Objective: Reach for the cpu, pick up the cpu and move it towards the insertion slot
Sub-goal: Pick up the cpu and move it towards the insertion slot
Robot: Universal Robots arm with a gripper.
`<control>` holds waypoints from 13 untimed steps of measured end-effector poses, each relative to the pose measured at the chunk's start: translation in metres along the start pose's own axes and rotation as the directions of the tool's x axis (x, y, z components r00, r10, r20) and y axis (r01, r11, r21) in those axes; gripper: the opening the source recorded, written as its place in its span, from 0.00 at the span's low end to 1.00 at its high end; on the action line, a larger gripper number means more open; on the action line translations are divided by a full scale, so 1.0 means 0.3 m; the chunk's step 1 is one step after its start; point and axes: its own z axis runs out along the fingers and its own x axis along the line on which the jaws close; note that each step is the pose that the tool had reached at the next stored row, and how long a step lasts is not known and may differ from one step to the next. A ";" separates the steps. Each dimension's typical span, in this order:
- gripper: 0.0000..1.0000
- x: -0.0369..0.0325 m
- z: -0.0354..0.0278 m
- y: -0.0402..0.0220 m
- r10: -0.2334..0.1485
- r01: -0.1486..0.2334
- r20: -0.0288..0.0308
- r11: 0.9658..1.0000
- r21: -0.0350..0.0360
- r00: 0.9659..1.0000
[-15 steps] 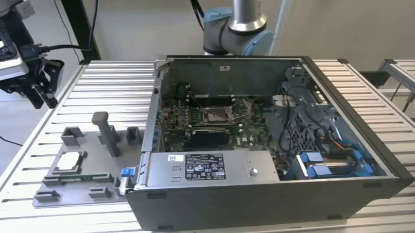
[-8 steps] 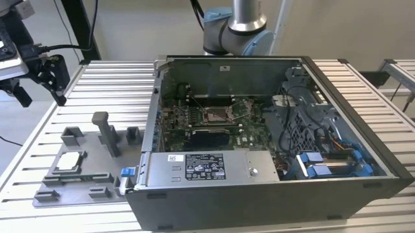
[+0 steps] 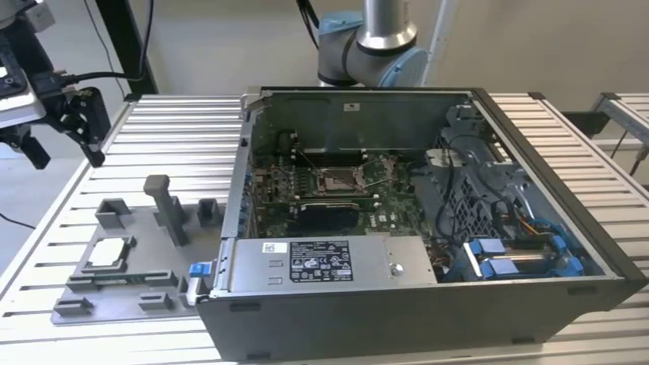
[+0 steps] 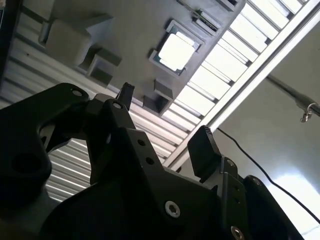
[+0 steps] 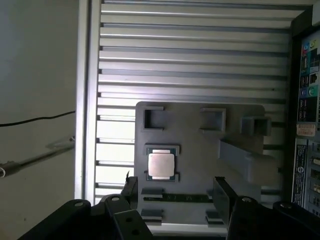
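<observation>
Reach partway, I reckon; my gripper (image 5: pixel 175 192) hangs above the cpu (image 5: pixel 161 165), fingers apart, nothing held; cpu lies in grey fixture (image 5: pixel 200 150) near worktop (image 5: pixel 190 50) edge; pick & move to insertion slot (image 3: pixel 340 180) not yet done.

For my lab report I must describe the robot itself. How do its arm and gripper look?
The arm is a silver-grey tube with a rounded grey joint and a pale blue cap. The gripper is matte black, with angular link plates, small round screws and two flat narrow fingers. A black cable runs to its mount.
</observation>
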 end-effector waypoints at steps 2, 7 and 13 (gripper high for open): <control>1.00 0.000 0.009 0.000 0.000 0.000 0.000 1.000 0.000 1.000; 1.00 0.006 0.037 -0.001 0.001 -0.001 0.000 1.000 0.000 1.000; 1.00 0.010 0.072 -0.003 0.001 -0.001 0.000 1.000 0.000 1.000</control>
